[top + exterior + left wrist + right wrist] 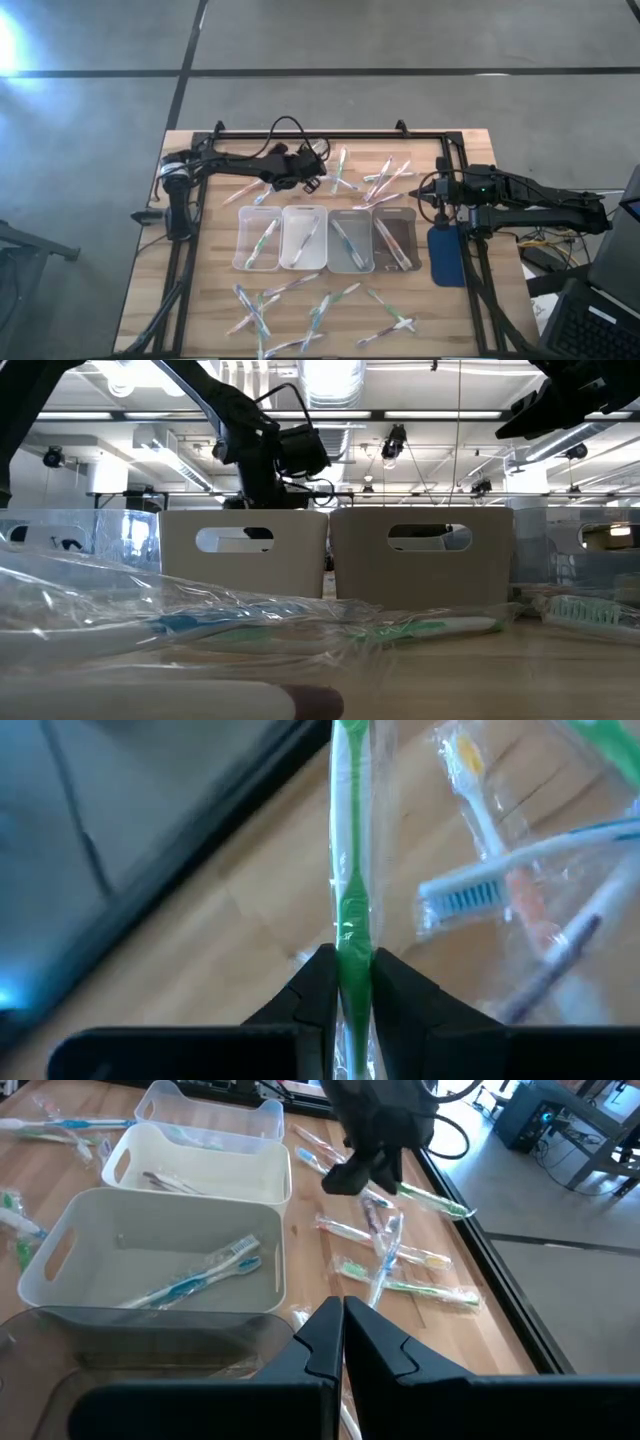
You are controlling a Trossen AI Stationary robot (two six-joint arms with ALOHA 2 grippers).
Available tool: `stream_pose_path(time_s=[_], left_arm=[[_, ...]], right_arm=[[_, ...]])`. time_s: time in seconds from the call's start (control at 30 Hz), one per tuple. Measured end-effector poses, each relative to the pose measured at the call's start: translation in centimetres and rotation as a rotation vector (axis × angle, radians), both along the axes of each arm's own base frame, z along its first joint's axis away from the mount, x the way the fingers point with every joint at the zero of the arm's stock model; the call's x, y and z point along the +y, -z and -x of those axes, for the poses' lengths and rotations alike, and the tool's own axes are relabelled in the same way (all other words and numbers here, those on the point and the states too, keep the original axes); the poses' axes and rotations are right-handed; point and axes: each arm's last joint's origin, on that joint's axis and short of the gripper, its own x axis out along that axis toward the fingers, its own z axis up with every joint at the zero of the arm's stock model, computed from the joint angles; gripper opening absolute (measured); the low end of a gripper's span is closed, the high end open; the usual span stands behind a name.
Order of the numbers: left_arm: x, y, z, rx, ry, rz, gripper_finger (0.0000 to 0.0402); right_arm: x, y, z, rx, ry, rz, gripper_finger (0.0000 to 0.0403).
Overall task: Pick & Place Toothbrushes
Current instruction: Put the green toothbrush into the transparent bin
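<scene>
four trays [302,239] stand in a row mid-surface [210,305], each holding one or more toothbrushes, with a loose scatter of toothbrushes [390,177] behind the row and another in front. the left claw [316,176] hangs above the back scatter, clamped on one green toothbrush [351,900] in clear wrap. the right claw [432,197], pinched closed and empty, waits beside the rightmost tray.

Dark arms [240,162] — looping black cables

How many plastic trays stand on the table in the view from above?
4, side by side in one row mid-table: first tray nearest the left arm, second tray, third tray, fourth tray nearest the right arm. None seems hidden.
</scene>
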Motion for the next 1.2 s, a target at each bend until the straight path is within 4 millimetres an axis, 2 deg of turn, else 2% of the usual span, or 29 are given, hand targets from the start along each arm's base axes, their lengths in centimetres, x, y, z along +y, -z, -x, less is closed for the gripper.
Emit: stream_pose_path(time_s=[0.1, 0.23, 0.37, 0.5, 0.67, 0.83, 1.03, 1.2], left_arm=[[-0.4, -0.2, 0.0, 0.149, 0.082, -0.109, 0.0051], [-0.8, -0.8, 0.0, 0.267, 0.089, -0.195, 0.0051], [-0.9, -3.0, 0.3, 0.278, 0.044, -0.184, 0.0051], [-1.5, -6.8, 0.6, 0.203, 0.003, -0.178, 0.0051], [-2.9, -11.8, 0.8, -0.014, 0.050, -0.097, 0.0051], [-5.2, -16.2, 2.6, -0.201, 0.102, -0.035, 0.0051], [-8.8, -19.9, 5.9, -0.356, 0.141, -0.007, 0.0051], [-11.6, -21.4, 8.0, -0.461, 0.165, 0.047, 0.0051]], right_arm=[[0.0, 0.0, 0.0, 0.000, 0.000, 0.000, 0.0008], [0.0, 0.0, 0.0, 0.000, 0.000, 0.000, 0.0008], [0.0, 0.0, 0.0, 0.000, 0.000, 0.000, 0.0008], [0.0, 0.0, 0.0, 0.001, 0.000, 0.000, 0.0008], [0.0, 0.0, 0.0, 0.001, 0.000, 0.000, 0.0008], [0.0, 0.0, 0.0, 0.002, 0.000, 0.000, 0.0008], [0.0, 0.0, 0.0, 0.001, 0.000, 0.000, 0.0008], [0.0, 0.0, 0.0, 0.001, 0.000, 0.000, 0.0008]])
